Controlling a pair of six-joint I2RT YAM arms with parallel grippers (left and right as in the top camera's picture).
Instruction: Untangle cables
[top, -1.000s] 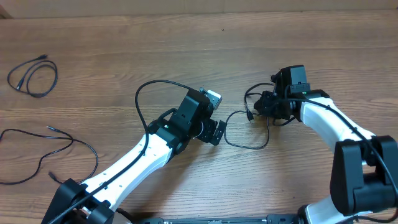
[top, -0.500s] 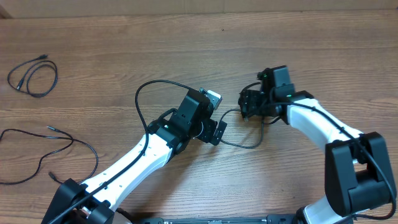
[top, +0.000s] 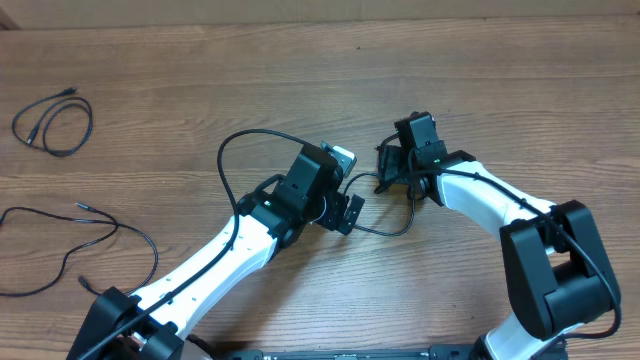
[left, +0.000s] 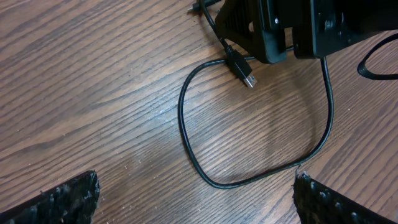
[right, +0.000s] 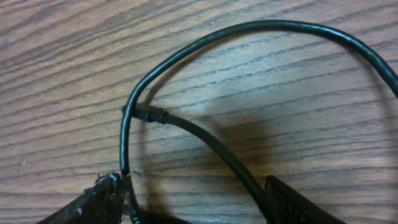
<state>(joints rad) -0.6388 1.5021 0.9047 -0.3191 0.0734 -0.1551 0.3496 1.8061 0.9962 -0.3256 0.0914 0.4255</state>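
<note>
One thin black cable (top: 385, 234) lies in a loop on the wood between my two grippers. In the left wrist view the cable (left: 186, 134) curves across the middle, its plug tip (left: 249, 80) just under the right gripper (left: 280, 31). My left gripper (left: 199, 205) stands open, close to the loop's near bend, and holds nothing. My right gripper (right: 196, 205) has its jaws apart, with two strands of the cable (right: 205, 140) running between them, one along each finger. Two more cables (top: 55, 125) (top: 90, 235) lie at the far left.
A thicker black wire (top: 235, 145) arcs off the left arm's body above the table. The two grippers (top: 350, 203) (top: 385, 172) stand close together at the table's middle. Bare wood lies beyond them at the back and right.
My right gripper has moved left toward the left gripper, dragging the cable loop with it, and its jaws have opened wider. The left arm has stayed still.
</note>
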